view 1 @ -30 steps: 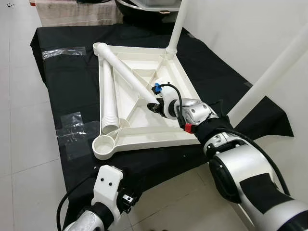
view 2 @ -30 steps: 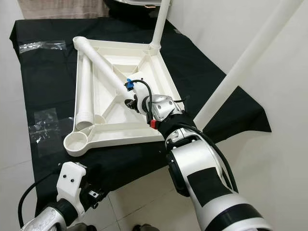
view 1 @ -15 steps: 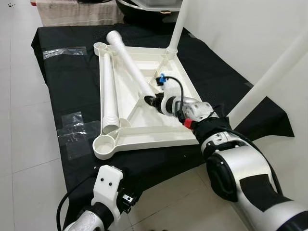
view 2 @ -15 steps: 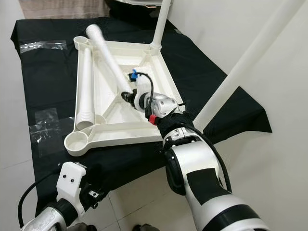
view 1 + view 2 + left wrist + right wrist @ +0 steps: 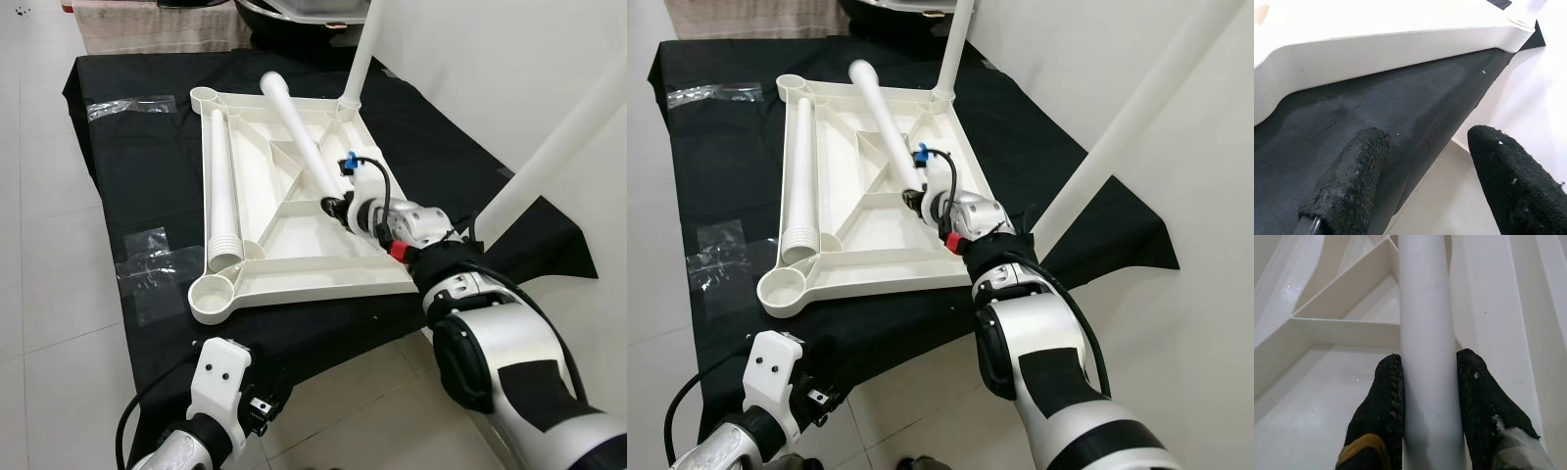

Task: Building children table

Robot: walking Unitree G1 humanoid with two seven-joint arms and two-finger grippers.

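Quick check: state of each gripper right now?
Left gripper: open, holding nothing, beside the black cloth.
Right gripper: shut on the white table leg.

The upturned tabletop [image 5: 294, 279] lies on a black cloth [image 5: 137, 166], one leg [image 5: 223, 186] inside along its left edge.

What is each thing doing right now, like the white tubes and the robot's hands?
Held leg tube: gripped, raised at a slant over the tabletop.
Second leg tube: lying flat inside the tabletop.
Tabletop: upside down on the black cloth.
Corner leg: standing upright in its socket.
Right gripper: shut on the held tube.
Left gripper: open, idle.
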